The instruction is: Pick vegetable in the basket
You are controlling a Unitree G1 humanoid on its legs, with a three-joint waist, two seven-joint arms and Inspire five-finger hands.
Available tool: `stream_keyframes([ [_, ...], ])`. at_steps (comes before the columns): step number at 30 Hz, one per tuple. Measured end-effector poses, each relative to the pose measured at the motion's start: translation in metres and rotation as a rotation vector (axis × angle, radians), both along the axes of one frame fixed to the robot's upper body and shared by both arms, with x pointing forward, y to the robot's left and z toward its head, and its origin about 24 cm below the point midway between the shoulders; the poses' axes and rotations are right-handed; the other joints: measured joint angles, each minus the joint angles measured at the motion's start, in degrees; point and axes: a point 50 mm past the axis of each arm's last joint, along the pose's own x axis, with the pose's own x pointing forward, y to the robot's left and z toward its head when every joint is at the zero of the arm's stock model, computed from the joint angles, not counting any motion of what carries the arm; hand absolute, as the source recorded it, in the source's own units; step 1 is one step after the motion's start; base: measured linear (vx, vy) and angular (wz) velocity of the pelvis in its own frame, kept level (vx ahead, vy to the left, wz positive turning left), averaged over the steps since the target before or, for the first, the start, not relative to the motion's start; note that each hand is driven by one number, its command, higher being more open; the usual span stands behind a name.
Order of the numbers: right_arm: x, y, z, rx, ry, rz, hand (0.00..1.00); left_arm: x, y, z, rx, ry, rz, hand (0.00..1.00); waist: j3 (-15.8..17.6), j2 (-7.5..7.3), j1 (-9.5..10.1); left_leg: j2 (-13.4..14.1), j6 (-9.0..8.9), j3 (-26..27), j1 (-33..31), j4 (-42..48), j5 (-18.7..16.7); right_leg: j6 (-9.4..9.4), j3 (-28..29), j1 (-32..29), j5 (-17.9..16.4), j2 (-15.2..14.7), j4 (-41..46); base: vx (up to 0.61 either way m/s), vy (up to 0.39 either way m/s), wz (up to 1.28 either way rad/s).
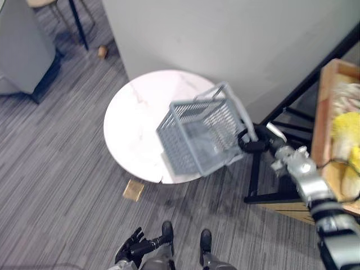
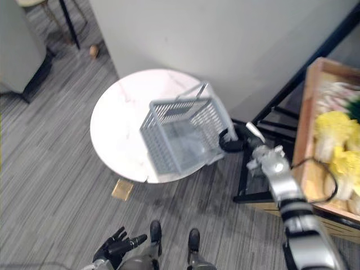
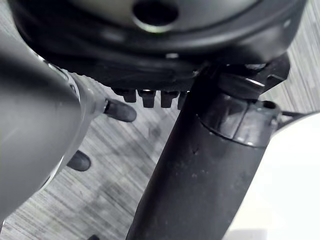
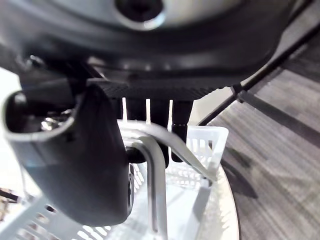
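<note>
A pale grey plastic basket [image 1: 197,135] hangs tilted over the right edge of the round white table [image 1: 132,126], its open side turned toward me. Nothing shows inside it. My right hand [image 1: 251,143] reaches in from the right and is shut on the basket's handle [image 4: 156,167]; in the right wrist view its fingers [image 4: 150,107] curl over the handle bars. Yellow vegetables [image 1: 346,128] lie in a wooden crate [image 1: 325,95] at the far right. My left hand [image 1: 133,246] hangs low near the floor with its fingers relaxed.
A black shelf frame [image 1: 256,180] holds up the crate beside the table. A grey wall [image 1: 225,34] rises right behind the table. A small brown square [image 1: 133,190] lies on the carpet before the table. An armchair [image 1: 19,50] and chair legs stand at the back left.
</note>
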Motion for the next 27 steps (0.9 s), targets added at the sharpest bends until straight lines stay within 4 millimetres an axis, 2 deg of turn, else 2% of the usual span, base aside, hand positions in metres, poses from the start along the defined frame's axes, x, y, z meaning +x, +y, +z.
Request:
stream_keyframes([
  [1,-0.009,0.002,-0.009,0.028,0.016,0.001,0.0,-0.003,0.0,-0.001,0.002,0.005,0.004,1.0,-0.9,0.0,-0.4,0.0,0.08,0.5,0.5,0.0,-0.4,0.01,0.3,0.3,-0.4,0.0,0.2,0.01,0.032,-0.31],
  [3,-0.048,0.006,-0.047,0.146,0.109,-0.03,0.0,-0.017,0.0,-0.007,0.013,0.045,0.026,1.0,-4.4,-0.02,-2.1,0.2,-0.52,1.3,2.5,-0.3,-1.4,-0.15,1.5,0.8,-2.3,0.1,2.1,-0.01,0.021,-0.25],
  [4,-0.057,0.006,-0.057,0.158,0.142,-0.04,0.0,-0.021,0.0,-0.009,0.017,0.058,0.032,1.0,-5.3,0.02,-2.67,0.3,-0.56,1.6,2.9,-0.3,-1.6,-0.12,1.6,0.9,-2.6,0.2,2.5,-0.01,0.019,-0.2],
  [6,-0.094,0.0,-0.09,0.194,0.271,-0.107,0.0,-0.035,0.002,-0.014,0.024,0.106,0.047,1.0,-8.1,0.12,-4.26,0.4,-0.28,2.5,3.6,-0.3,-2.0,-0.05,2.7,1.0,-3.0,0.3,3.1,0.01,0.029,-0.23],
  [9,-0.127,0.0,-0.116,0.227,0.401,-0.166,0.0,-0.043,0.003,-0.018,0.032,0.143,0.058,1.0,-8.4,0.34,-5.82,0.5,-0.15,3.7,4.6,-0.4,-2.2,0.0,3.7,1.7,-2.9,0.3,3.0,-0.01,0.037,-0.2],
  [12,-0.144,0.0,-0.128,0.271,0.461,-0.229,0.0,-0.051,0.002,-0.022,0.032,0.185,0.057,1.0,-9.0,1.28,-7.29,0.5,-0.01,4.5,5.0,-0.3,-2.4,0.04,4.6,1.8,-2.9,0.4,3.1,-0.01,0.042,-0.17],
  [17,-0.171,0.007,-0.147,0.341,0.535,-0.302,0.0,-0.062,0.0,-0.026,0.033,0.233,0.058,1.0,-10.9,2.65,-7.53,0.7,-0.27,5.8,6.1,-0.3,-3.1,0.0,5.9,2.1,-2.9,0.6,3.2,0.01,0.027,-0.13],
  [19,-0.18,0.011,-0.161,0.371,0.592,-0.336,0.0,-0.063,0.0,-0.026,0.036,0.243,0.062,1.0,-11.3,2.73,-7.55,0.8,-0.46,6.0,7.0,-0.3,-3.4,-0.21,6.2,2.7,-3.1,0.9,3.3,0.04,0.011,-0.07],
  [24,-0.218,0.022,-0.21,0.409,0.818,-0.478,0.0,-0.066,0.0,-0.028,0.04,0.273,0.05,1.0,-11.7,2.63,-7.55,1.2,-1.06,7.4,8.5,-0.3,-4.2,-0.22,7.4,3.6,-3.5,1.4,3.8,0.03,0.008,-0.14],
  [27,-0.244,0.02,-0.23,0.45,0.917,-0.647,0.0,-0.068,0.0,-0.029,0.039,0.291,0.048,1.0,-11.7,2.47,-7.43,1.2,-1.05,7.6,10.2,-0.4,-4.7,-0.28,7.5,5.0,-4.1,1.4,4.0,0.04,0.016,-0.04],
])
